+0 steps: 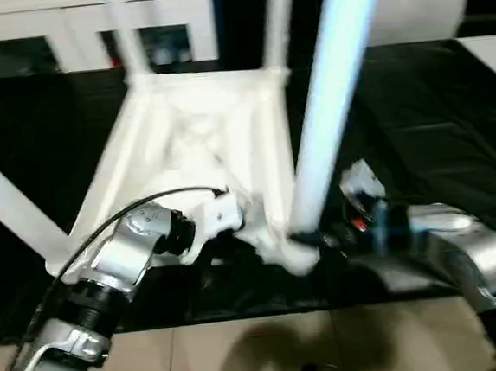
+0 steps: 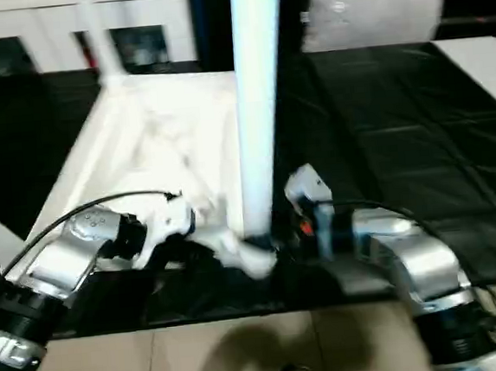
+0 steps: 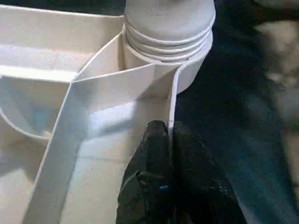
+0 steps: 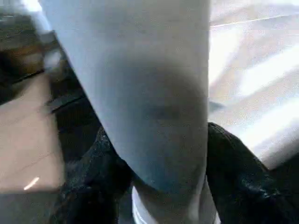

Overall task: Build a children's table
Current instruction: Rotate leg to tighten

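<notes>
Both grippers engaged at the near corner of the upturned children's table (image 1: pixel 196 138).

My left gripper (image 3: pixel 169 135) is pinched tight on the thin edge wall of the tabletop, just beside the corner socket. My right gripper (image 4: pixel 161 158) has one finger on each side of the near leg (image 1: pixel 331 91), which stands upright in that socket. Table lies on the black work surface (image 1: pixel 417 127).

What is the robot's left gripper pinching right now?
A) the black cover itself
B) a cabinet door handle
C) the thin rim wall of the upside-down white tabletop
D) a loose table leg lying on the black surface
C: in the left wrist view the left gripper has its black fingers closed on either side of the tabletop rim, just beside the corner socket holding a leg.
</notes>
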You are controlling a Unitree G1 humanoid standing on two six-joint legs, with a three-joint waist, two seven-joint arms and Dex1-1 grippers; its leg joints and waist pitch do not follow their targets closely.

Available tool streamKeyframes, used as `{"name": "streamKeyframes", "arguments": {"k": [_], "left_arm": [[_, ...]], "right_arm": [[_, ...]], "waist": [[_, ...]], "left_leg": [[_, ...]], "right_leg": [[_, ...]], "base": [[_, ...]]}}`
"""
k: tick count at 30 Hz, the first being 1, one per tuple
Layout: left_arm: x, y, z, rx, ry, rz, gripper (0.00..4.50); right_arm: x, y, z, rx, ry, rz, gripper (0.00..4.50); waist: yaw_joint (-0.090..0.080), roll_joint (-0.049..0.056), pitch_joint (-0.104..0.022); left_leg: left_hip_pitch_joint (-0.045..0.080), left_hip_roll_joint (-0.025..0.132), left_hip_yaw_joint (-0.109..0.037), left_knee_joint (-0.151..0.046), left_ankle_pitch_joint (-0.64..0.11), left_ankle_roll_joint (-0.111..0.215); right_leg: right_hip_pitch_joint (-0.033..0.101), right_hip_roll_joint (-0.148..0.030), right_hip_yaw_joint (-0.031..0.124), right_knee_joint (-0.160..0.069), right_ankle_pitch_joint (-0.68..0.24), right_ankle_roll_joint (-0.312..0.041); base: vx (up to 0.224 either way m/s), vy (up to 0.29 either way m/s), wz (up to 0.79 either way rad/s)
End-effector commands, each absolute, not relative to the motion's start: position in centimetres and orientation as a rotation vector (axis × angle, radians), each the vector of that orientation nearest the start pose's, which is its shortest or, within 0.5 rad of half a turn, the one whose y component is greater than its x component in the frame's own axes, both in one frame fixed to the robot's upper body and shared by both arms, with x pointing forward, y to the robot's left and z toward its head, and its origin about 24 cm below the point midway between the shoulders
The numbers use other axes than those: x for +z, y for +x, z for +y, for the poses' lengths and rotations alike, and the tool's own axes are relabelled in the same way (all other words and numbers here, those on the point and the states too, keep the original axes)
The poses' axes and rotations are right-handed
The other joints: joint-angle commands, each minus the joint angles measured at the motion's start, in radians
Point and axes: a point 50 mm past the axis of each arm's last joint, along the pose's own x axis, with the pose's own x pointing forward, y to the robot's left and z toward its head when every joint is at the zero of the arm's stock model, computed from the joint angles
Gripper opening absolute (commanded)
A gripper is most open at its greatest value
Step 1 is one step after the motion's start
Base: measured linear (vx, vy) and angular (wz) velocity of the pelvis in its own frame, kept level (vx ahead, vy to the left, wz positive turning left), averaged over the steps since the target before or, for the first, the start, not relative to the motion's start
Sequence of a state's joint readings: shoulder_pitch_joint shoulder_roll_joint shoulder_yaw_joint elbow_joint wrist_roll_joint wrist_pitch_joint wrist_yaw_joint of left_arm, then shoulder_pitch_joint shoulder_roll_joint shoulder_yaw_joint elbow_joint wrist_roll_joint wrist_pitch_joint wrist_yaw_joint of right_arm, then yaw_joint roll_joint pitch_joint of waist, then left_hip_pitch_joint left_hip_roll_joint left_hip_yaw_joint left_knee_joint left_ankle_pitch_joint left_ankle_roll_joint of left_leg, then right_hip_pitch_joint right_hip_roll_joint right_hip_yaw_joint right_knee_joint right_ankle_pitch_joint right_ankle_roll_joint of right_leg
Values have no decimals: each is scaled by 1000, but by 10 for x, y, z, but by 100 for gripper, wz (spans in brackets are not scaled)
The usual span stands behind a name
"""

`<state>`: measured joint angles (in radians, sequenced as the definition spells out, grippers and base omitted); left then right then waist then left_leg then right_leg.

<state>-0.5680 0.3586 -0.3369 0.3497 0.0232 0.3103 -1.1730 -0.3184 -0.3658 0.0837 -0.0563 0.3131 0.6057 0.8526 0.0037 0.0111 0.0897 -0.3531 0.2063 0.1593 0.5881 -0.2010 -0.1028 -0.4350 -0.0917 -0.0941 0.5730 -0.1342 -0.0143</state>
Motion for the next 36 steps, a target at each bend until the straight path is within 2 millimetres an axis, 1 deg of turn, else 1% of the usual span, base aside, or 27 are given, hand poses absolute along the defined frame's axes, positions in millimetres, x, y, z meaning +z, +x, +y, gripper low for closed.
{"name": "streamKeyframes", "arguments": {"k": [1,2,3,4,5,6,7,9,10,12,14,15,16,18,21,22,23,24,26,27,29,30,31,33,34,35,36], "left_arm": [[79,309,76,-1318,347,379,0],[79,309,76,-1315,346,378,0],[81,313,67,-1254,324,365,0],[81,314,66,-1247,322,364,0],[82,316,63,-1216,312,354,0],[84,319,54,-1172,296,341,0],[85,320,52,-1159,293,338,0],[86,319,44,-1153,290,315,0],[87,318,42,-1157,301,302,0],[87,318,42,-1155,308,303,0],[86,318,48,-1155,330,304,0],[85,318,53,-1153,340,313,0],[84,318,58,-1164,359,313,0],[83,317,63,-1177,371,316,0],[81,316,70,-1207,384,318,0],[79,313,76,-1253,408,317,0],[79,313,76,-1253,408,317,0],[77,309,80,-1309,426,317,0],[76,307,82,-1348,431,319,0],[74,304,86,-1400,443,336,0],[73,301,88,-1444,463,339,0],[72,300,90,-1464,470,348,0],[69,297,93,-1523,503,355,0],[68,296,95,-1554,517,357,0],[68,294,97,-1588,533,363,0],[67,292,100,-1631,545,378,0],[66,289,102,-1671,555,393,0]], "right_arm": [[82,296,-131,780,23,362,210],[82,296,-131,773,23,362,208],[81,303,-127,664,41,365,208],[81,304,-127,653,42,366,207],[81,306,-124,626,49,361,206],[82,311,-121,547,22,346,205],[82,312,-119,518,10,341,205],[84,315,-116,493,12,309,205],[86,315,-115,505,21,287,237],[87,315,-115,505,23,280,269],[90,311,-119,533,27,255,272],[91,309,-123,539,26,240,297],[93,308,-129,550,32,232,297],[95,307,-136,572,28,219,313],[99,304,-144,642,1,196,325],[100,299,-150,730,-27,197,340],[100,299,-150,730,-27,197,356],[102,295,-157,819,-74,203,361],[103,292,-161,874,-98,209,371],[104,287,-167,959,-121,228,384],[105,285,-170,1007,-139,239,406],[105,285,-173,1029,-154,251,406],[105,283,-176,1086,-193,277,415],[105,282,-178,1110,-212,286,438],[106,281,-178,1146,-212,295,443],[107,280,-178,1202,-182,314,443],[108,278,-178,1258,-148,332,418]], "waist": [[-1,-8,-43],[-14,-10,-44],[-25,-9,-47],[-28,-6,-48],[-32,-3,-54],[-37,-4,-56],[-40,-5,-55],[-40,-6,-59],[-39,-5,-61],[-34,-5,-65],[-25,-3,-72],[-20,-4,-72],[-13,-5,-77],[-9,-3,-78],[-3,-3,-76],[0,-3,-74],[3,-3,-74],[7,0,-72],[11,-4,-72],[12,-2,-72],[18,-5,-71],[26,-4,-74],[30,-3,-74],[38,-3,-76],[37,-8,-75],[40,-7,-76],[44,-5,-78]], "left_leg": [[-15,-5,-1,-78,-276,25],[-22,-8,-5,-77,-274,23],[-26,-10,-7,-76,-270,28],[-27,-10,-8,-76,-261,31],[-25,-7,-9,-77,-246,42],[-23,-5,-5,-76,-232,49],[-20,-5,-3,-75,-231,52],[-22,-7,0,-74,-205,67],[-22,-5,2,-73,-186,78],[-22,-3,5,-71,-138,101],[-20,-1,7,-68,-100,116],[-21,-1,8,-68,-85,122],[-20,-1,9,-65,-56,135],[-21,1,8,-63,-16,161],[-18,2,11,-62,-34,171],[-17,3,12,-63,-48,168],[-16,3,11,-63,-62,170],[-13,5,12,-65,-86,161],[-14,6,12,-65,-107,150],[-12,7,12,-66,-113,150],[-8,10,13,-66,-122,147],[-6,11,12,-66,-113,140],[-5,12,13,-66,-109,139],[-4,13,13,-64,-95,139],[-5,12,14,-64,-92,141],[-5,12,13,-64,-91,142],[-6,12,12,-63,-89,150]], "right_leg": [[61,-34,24,-105,-651,-51],[65,-34,20,-104,-653,-41],[68,-35,18,-107,-648,-33],[69,-36,17,-108,-634,-35],[70,-36,18,-107,-585,-49],[66,-32,20,-104,-529,-74],[62,-31,22,-104,-512,-85],[68,-32,26,-97,-465,-110],[69,-32,28,-93,-421,-128],[75,-31,32,-80,-323,-169],[79,-32,35,-71,-257,-200],[81,-32,36,-70,-236,-205],[84,-32,38,-62,-187,-220],[86,-32,38,-52,-117,-247],[86,-33,37,-54,-138,-254],[85,-34,38,-57,-164,-248],[86,-33,37,-59,-178,-245],[84,-33,37,-62,-220,-233],[85,-35,38,-64,-252,-221],[84,-35,38,-65,-259,-219],[80,-35,39,-68,-278,-216],[80,-36,40,-64,-277,-215],[78,-36,41,-64,-273,-217],[78,-36,42,-57,-242,-227],[79,-35,43,-57,-234,-229],[80,-36,42,-55,-232,-232],[83,-37,42,-51,-222,-239]], "base": [[0,0,0],[0,0,0],[0,0,0],[0,0,0],[0,0,0],[0,0,0],[0,0,0],[0,0,0],[0,0,0],[0,0,0],[0,0,0],[0,0,0],[0,0,0],[0,0,0],[0,0,0],[0,0,0],[0,0,0],[0,0,0],[0,0,0],[0,0,0],[0,0,0],[0,0,0],[0,0,0],[0,0,0],[0,0,0],[0,0,0],[0,0,0]]}}
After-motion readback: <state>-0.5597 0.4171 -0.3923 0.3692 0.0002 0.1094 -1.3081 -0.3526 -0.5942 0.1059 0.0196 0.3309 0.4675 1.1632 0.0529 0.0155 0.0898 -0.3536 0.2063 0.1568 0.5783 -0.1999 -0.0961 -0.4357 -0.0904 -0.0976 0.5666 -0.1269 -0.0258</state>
